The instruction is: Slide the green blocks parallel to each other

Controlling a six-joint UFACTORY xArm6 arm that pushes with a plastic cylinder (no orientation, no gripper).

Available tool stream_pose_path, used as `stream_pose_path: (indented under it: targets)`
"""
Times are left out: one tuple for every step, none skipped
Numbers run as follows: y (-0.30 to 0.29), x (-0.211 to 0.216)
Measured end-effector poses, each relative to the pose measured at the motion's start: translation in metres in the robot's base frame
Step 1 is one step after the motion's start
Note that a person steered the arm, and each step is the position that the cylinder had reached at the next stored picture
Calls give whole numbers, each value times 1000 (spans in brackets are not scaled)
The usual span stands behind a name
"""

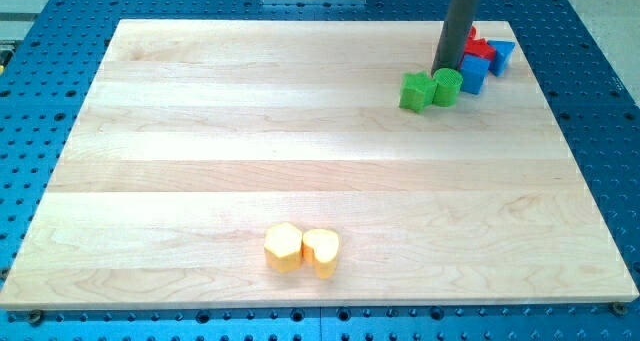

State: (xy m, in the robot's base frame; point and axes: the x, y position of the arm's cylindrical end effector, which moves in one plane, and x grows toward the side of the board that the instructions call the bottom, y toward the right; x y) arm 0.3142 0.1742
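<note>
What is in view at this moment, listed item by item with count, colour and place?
green blocks: 2, green, a star-like one touching a round one, view's upper right
blue blocks: 2, blue, one right of the green pair, one further right
red blocks: cluster, count unclear, red, behind the blue ones
yellow blocks: 2, yellow, hexagon touching heart, view's bottom centre
board: 1, light wood, on blue perforated table
my tip: 1, dark rod, right behind the green blocks

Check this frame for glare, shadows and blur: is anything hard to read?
Camera view: lighting is even, with only soft sheen on the wooden board and short, faint shadows under the yellow blocks. Focus is sharp on the two green blocks. My tip sits right behind them, partly hiding the red blocks and crowding the blue blocks, whose shapes stay unclear.
</note>
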Motion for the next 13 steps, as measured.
stream_pose_path:
  targets:
    - [-2, 23]
    - [-2, 26]
    - [-2, 23]
    - [-7, 2]
    - [-35, 10]
    - [-57, 39]
    - [-61, 46]
    - [-57, 41]
    - [-30, 21]
    - [-16, 38]
    - [-16, 52]
    - [-15, 60]
    - [-14, 41]
